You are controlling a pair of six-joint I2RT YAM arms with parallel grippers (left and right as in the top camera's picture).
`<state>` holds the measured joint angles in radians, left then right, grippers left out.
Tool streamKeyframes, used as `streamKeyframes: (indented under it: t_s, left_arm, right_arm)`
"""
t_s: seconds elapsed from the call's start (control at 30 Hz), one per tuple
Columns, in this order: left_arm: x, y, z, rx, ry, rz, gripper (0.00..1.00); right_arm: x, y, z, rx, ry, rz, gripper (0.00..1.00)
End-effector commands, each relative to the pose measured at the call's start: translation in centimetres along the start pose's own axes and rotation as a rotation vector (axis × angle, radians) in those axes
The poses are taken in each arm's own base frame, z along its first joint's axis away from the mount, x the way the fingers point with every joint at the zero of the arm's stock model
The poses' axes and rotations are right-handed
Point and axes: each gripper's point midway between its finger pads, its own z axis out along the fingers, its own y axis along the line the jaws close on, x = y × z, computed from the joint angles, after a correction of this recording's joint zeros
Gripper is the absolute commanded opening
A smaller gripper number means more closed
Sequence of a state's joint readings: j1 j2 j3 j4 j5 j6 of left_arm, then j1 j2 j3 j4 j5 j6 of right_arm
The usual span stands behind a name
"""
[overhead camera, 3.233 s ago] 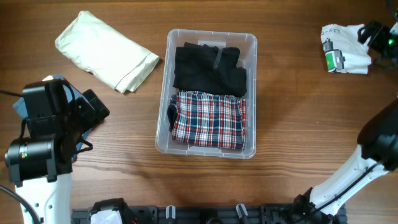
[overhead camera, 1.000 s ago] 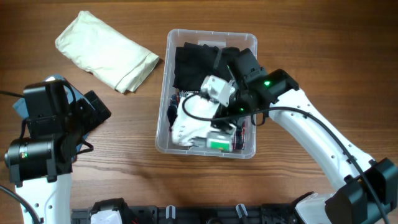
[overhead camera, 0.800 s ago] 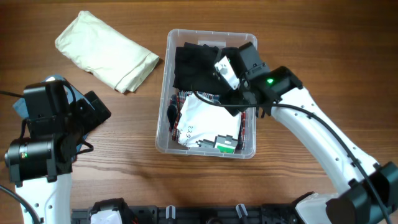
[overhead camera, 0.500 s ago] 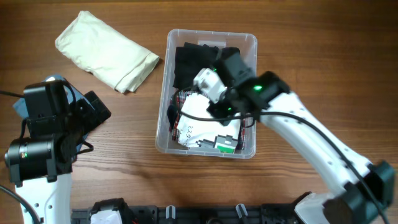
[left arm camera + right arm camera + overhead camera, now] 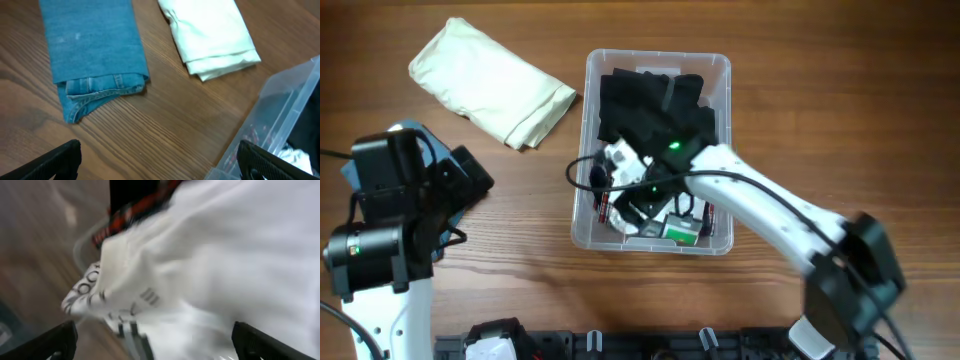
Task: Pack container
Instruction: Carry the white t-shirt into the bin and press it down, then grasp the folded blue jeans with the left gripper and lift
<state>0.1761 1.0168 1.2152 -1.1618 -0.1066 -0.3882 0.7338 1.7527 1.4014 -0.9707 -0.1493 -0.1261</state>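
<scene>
Container [image 5: 658, 56] is set at middle of bench [image 5: 840, 130]; black garment [image 5: 655, 105] is seen in its far half, white garment [image 5: 240, 255] w/ printed marks in near half; right pincer [image 5: 155, 338] is seen inside near half, fingers apart over white garment (view blurred); left pincer [image 5: 159, 159] is held apart above bench at left, nr folded jeans [image 5: 92, 45]; cream garment [image 5: 490, 82] is laid far left.
</scene>
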Motion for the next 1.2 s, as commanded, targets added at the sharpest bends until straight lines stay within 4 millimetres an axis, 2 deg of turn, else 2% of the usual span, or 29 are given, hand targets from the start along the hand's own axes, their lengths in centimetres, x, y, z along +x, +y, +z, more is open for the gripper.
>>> streamKeyframes:
  t_s: [0.0,0.07,0.13,0.17,0.2,0.3,0.33,0.37,0.43,0.47,0.5,0.53,0.67,0.73,0.8,0.83,1.0,1.07,1.1,1.17]
  left_arm:
    - [-3.7,3.8,-1.2,-0.086,-0.106,-0.164,1.0]
    - [-4.6,7.1,-0.2,-0.127,-0.095,-0.33,1.0]
    - [-5.1,10.7,1.7,-0.144,-0.041,-0.518,1.0]
    - [-5.2,12.2,2.6,-0.167,-0.025,-0.581,1.0]
    - [-5.0,15.3,4.4,-0.219,0.014,-0.692,1.0]
    - [-3.9,19.0,8.0,-0.283,0.111,-0.812,1.0]
    - [-3.4,19.9,9.4,-0.298,0.15,-0.832,1.0]
    - [-2.3,21.0,11.6,-0.319,0.221,-0.856,1.0]
    - [-1.1,21.7,14.1,-0.332,0.293,-0.865,1.0]
    - [-0.4,22.0,16.0,-0.329,0.338,-0.864,1.0]
    - [0.0,21.9,17.2,-0.307,0.365,-0.846,1.0]
    - [0.4,21.3,19.4,-0.231,0.408,-0.816,1.0]
    - [0.5,19.9,23.1,-0.093,0.437,-0.768,1.0]
    - [0.0,18.5,24.8,-0.011,0.432,-0.72,1.0]
    - [-0.3,17.3,25.9,0.024,0.428,-0.691,1.0]
    - [-0.6,16.3,26.5,0.045,0.42,-0.617,1.0]
    - [-1.4,13.4,27.4,0.085,0.401,-0.48,1.0]
    - [-1.4,12.4,27.6,0.095,0.405,-0.45,0.92]
    - [-1.3,12.2,27.6,0.097,0.408,-0.445,0.81]
    - [-1.1,12.2,27.5,0.096,0.416,-0.447,0.49]
  right_arm:
    - [-4.0,-2.3,-13.3,0.217,-0.363,0.019,1.0]
    - [-3.2,-2.9,-17.4,0.249,-0.465,0.051,1.0]
    - [-1.6,-3.9,-19.6,0.263,-0.496,0.129,1.0]
    - [-0.9,-4.3,-19.8,0.269,-0.487,0.149,1.0]
    - [0.5,-5.1,-19.8,0.279,-0.446,0.181,1.0]
    - [2.2,-6.0,-19.0,0.284,-0.378,0.22,1.0]
    - [2.6,-6.4,-18.5,0.285,-0.355,0.233,1.0]
    - [3.0,-6.6,-18.0,0.285,-0.336,0.242,1.0]
    - [3.1,-6.8,-17.3,0.282,-0.315,0.247,1.0]
    - [3.1,-6.9,-17.1,0.281,-0.308,0.248,1.0]
    - [3.1,-6.9,-17.1,0.281,-0.307,0.249,1.0]
    - [3.1,-6.9,-17.1,0.282,-0.308,0.248,1.0]
    - [3.1,-6.9,-17.1,0.281,-0.307,0.249,1.0]
    - [3.1,-6.9,-17.1,0.278,-0.307,0.261,1.0]
    - [3.1,-6.9,-17.1,0.277,-0.312,0.272,1.0]
    - [3.1,-6.9,-17.1,0.276,-0.311,0.274,1.0]
    - [3.1,-6.8,-17.0,0.273,-0.311,0.277,1.0]
    - [3.1,-6.8,-17.1,0.272,-0.312,0.281,1.0]
    - [3.1,-6.8,-17.1,0.272,-0.312,0.281,1.0]
    - [3.1,-6.8,-17.0,0.272,-0.312,0.281,1.0]
